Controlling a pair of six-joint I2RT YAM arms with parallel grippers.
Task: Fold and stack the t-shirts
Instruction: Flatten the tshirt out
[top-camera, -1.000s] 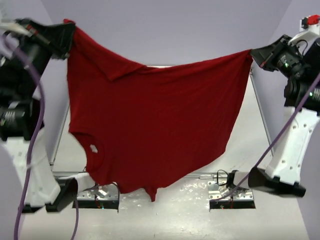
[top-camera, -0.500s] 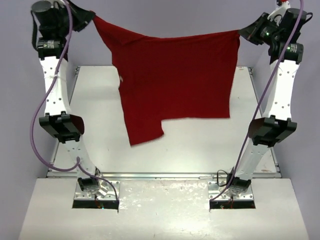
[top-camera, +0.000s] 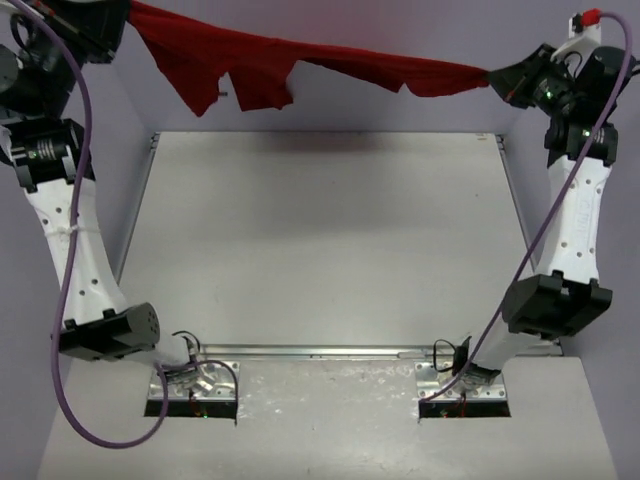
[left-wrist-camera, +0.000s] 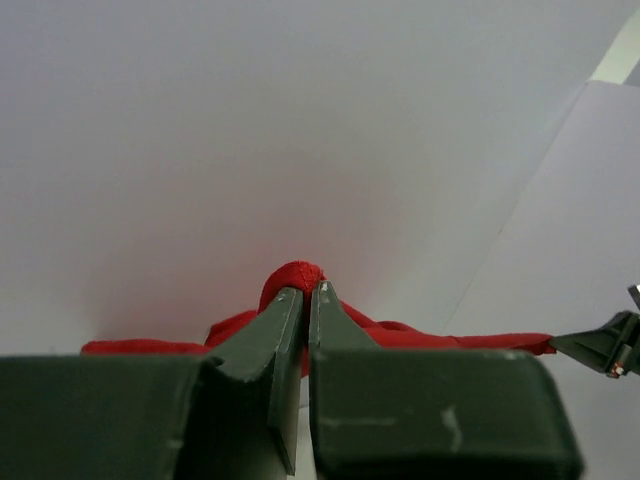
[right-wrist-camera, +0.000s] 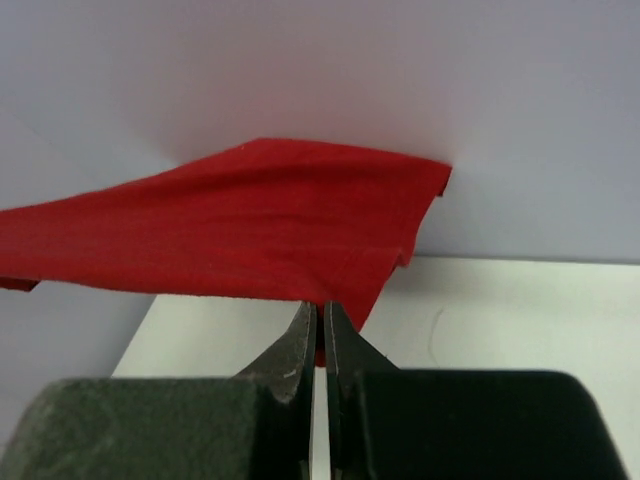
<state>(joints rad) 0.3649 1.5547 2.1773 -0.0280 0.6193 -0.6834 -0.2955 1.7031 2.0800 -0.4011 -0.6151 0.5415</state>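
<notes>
Gripping the dark red t-shirt (top-camera: 210, 55) with left pincer (left-wrist-camera: 305, 292) and right pincer (right-wrist-camera: 320, 312) both closed, stretched high above the worktop (top-camera: 330, 240). Lower both ends evenly, cloth taut, to land flat.

Bright, even, diffuse light; faint shadows; slight blur in wrist-view foregrounds.

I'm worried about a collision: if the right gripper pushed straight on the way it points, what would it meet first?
The right gripper is shut on the t-shirt, so that cloth is directly ahead. Past it, probably the pale back wall, though depth is unclear.
</notes>
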